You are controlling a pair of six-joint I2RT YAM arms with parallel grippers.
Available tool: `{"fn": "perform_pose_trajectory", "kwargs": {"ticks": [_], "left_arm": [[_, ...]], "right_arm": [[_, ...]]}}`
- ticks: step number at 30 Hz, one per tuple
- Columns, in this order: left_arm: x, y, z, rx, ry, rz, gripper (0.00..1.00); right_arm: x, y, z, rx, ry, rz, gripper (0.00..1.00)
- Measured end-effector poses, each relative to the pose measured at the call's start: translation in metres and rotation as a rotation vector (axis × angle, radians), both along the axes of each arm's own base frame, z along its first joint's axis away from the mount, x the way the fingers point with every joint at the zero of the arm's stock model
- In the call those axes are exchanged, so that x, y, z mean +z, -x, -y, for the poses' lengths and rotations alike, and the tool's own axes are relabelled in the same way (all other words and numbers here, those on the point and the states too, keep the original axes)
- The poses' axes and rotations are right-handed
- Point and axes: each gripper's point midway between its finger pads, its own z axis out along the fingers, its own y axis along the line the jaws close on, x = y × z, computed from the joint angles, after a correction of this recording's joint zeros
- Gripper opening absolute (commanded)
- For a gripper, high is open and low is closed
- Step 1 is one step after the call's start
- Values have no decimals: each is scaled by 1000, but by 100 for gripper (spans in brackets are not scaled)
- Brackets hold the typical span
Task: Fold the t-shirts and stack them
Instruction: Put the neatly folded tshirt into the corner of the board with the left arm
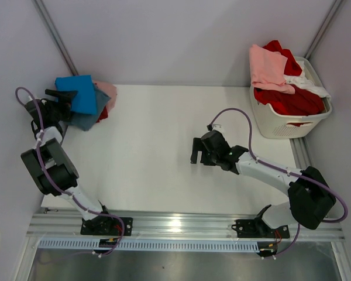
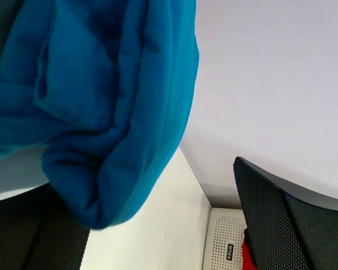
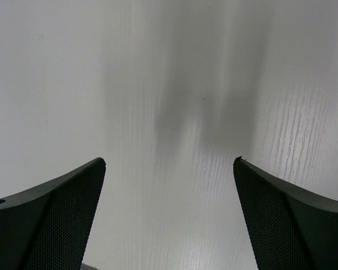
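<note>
Left claw [image 1: 64,95]: hung spread at upper left, blue tee [image 1: 82,96] against one finger [image 2: 45,242] atop the stack [image 1: 96,114]. Right claw [image 3: 169,163]: gaped over the table [image 1: 152,164] mid-frame, nearer the tees [image 1: 281,96] in the basket [image 1: 281,126], upper right.

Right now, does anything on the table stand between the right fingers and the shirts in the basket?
Nothing visible does. Only bare white table lies between the right fingers and the basket holding the red, pink and white shirts; the arm's own purple cable arcs above.
</note>
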Motion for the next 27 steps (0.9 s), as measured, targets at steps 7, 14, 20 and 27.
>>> {"fn": "perform_pose_trajectory", "kwargs": {"ticks": [7,14,20,27], "left_arm": [[36,28,-1,54,-57,51,99],[89,59,3,114,-160,171,99],[90,80,24,111,-193,186,99],[122,91,58,40,-316,255,99]], "right_arm": [[0,0,1,16,12,8,99],[10,-1,2,34,9,41,99],[18,-1,3,49,3,69,99],[25,-3,5,59,-1,93,99]]}}
